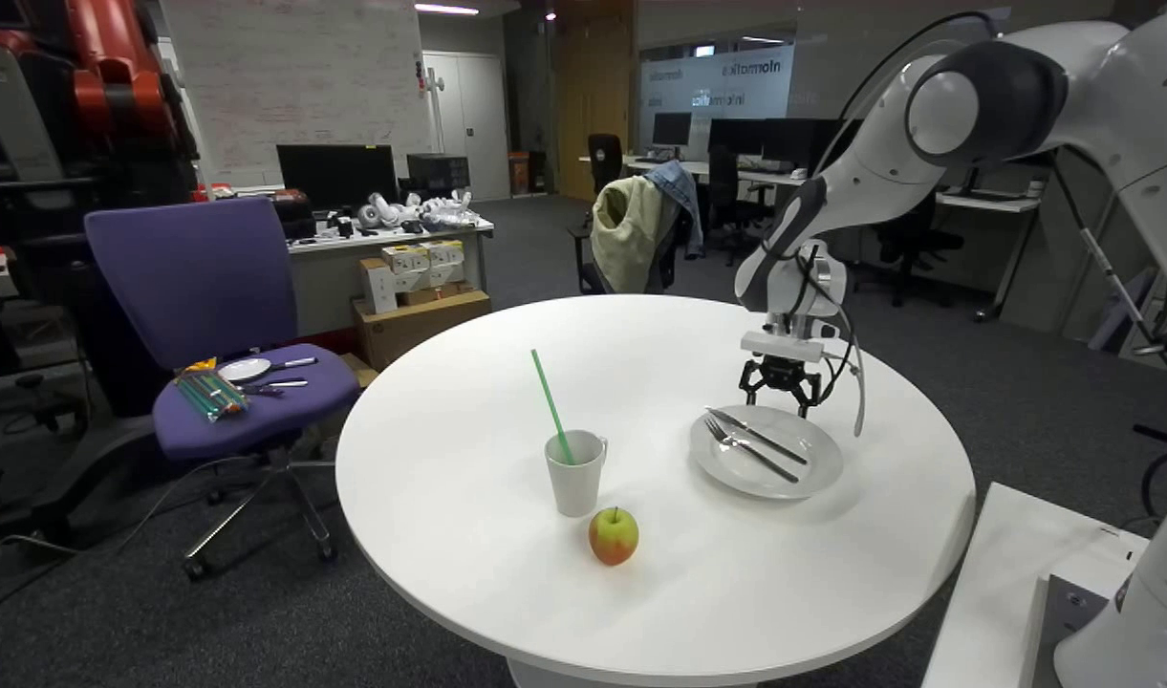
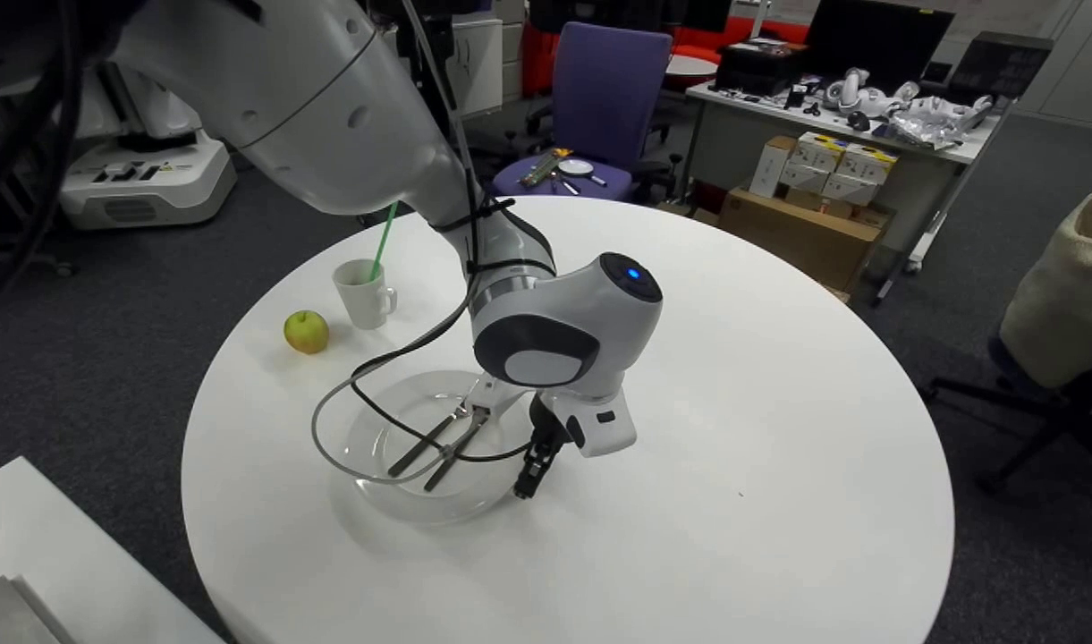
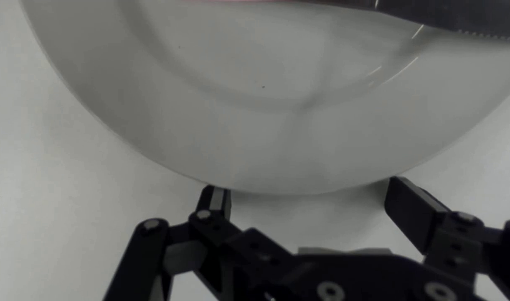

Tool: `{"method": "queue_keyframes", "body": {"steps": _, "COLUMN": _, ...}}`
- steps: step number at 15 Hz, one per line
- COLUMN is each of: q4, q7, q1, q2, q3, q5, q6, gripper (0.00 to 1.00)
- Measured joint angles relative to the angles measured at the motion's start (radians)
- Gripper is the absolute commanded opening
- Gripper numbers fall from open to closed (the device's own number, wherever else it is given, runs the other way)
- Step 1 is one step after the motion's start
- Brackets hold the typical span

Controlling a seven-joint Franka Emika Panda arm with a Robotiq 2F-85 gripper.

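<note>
Wrist view: the gripper (image 3: pixel 307 196) stands spread wide, nothing gripped, at the edge of the white plate (image 3: pixel 271 142); its 2 fingers sit apart along the rim; whether they touch it is unclear
White plate: flat on the round table (image 1: pixel 507 363); carries 1 knife (image 1: pixel 757 436) and 1 fork (image 1: pixel 767 462), side by side
Plate rim: probably stiff, smooth, slippery and breakable; looks the best place to take hold; tilting could let the knife and fork slide
Mug (image 1: pixel 575 487): upright; 1 green straw (image 1: pixel 551 401) tilts out of it; its inside bottom is out of sight
Apple (image 1: pixel 614 537): near the mug, apart from it
Purple chair (image 1: pixel 201 272): beyond the table; 1 clear packet (image 1: pixel 210 392) lies on its seat
</note>
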Motion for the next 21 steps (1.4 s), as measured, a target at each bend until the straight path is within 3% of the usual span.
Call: {"method": "queue_keyframes", "body": {"steps": 21, "q4": -0.021, "q7": -0.005, "q1": 0.043, "q2": 0.0, "q3": 0.0, "q5": -0.046, "q6": 0.0, "gripper": 1.0}}
